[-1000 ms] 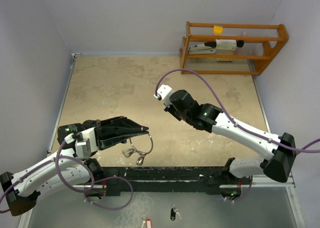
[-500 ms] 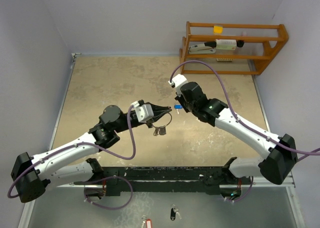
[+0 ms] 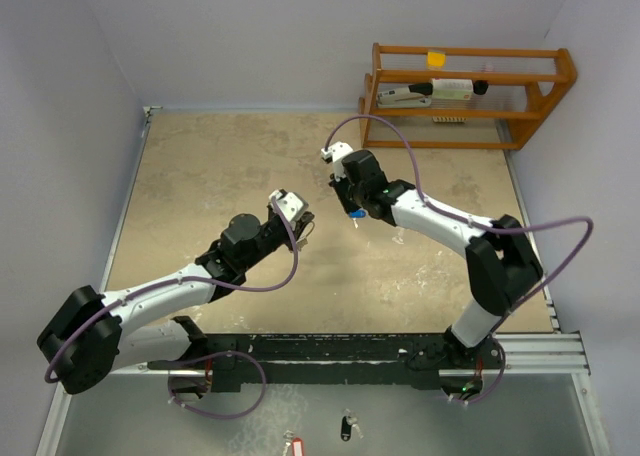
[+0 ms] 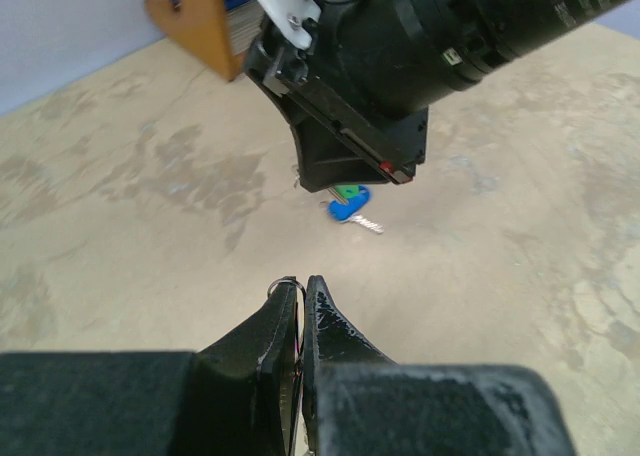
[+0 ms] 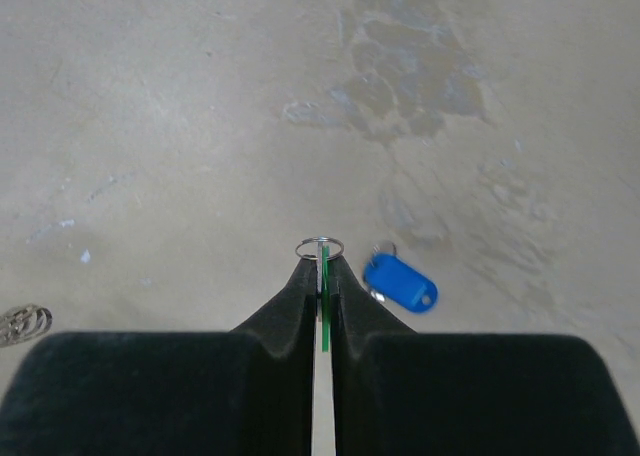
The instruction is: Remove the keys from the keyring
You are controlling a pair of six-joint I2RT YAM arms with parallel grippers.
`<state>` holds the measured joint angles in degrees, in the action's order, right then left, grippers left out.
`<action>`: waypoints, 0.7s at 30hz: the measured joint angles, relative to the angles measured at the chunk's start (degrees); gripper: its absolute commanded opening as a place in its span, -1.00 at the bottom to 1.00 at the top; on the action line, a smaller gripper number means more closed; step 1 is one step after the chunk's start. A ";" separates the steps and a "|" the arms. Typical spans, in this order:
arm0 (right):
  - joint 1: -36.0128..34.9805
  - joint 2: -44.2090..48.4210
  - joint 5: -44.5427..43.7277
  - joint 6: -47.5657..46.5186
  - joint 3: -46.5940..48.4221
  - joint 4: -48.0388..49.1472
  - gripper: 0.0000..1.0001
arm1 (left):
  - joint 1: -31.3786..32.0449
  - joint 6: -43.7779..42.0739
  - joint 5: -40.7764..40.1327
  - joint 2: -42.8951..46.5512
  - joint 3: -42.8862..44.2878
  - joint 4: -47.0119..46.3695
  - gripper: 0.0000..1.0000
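So the blue key (image 5: pixel 400 282) is lying flat on the table (image 3: pixel 220 166), just beside the right claw (image 5: pixel 320 266) and a little off to one side of its tips. The green key (image 5: pixel 325 306) is pinched edge-on in that claw, which is clenched on it. All you see is a thin green sliver in the gap, plus a small ring (image 5: pixel 300 247) poking out past the fingertips.

The keyring (image 5: pixel 20 322) shows as a bunch of wire rings well off to the side of the right claw. The left claw (image 4: pixel 302 288) is clamped shut with a thin loop of wire sticking out of its tips, so I'd say it's gripping the keyring by that wire. Most of the ring is hidden under its fingers though.

What worries me:
- An edge-on grip on a plastic head that thin could let the green key twist or squirt out.
- If it lets go here, the key probably lands beside the blue one.
- That little ring riding along makes me think the green key isn't fully stripped.
- The two claws are close and nose to nose, so a sloppy pull-away could clip them together.
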<state>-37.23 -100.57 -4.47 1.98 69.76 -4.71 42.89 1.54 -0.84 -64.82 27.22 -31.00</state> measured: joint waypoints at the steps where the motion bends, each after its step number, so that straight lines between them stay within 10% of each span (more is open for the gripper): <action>1: 0.00 -2.14 0.57 0.13 1.29 0.83 -0.63 | -0.55 0.42 -0.35 0.00 -0.13 0.00 -1.00; 7: 0.02 -9.77 2.78 1.46 6.23 3.50 0.15 | -0.76 0.87 -1.40 0.00 -0.11 -1.20 -1.00; 21: 0.00 8.57 3.06 -0.02 -6.58 7.41 0.13 | -0.76 0.90 -2.36 1.18 1.07 -1.11 -1.00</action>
<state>-37.23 -92.01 -1.41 1.96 63.18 2.70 42.13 2.44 -3.20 -63.64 28.29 -32.12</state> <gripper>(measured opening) 0.580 0.007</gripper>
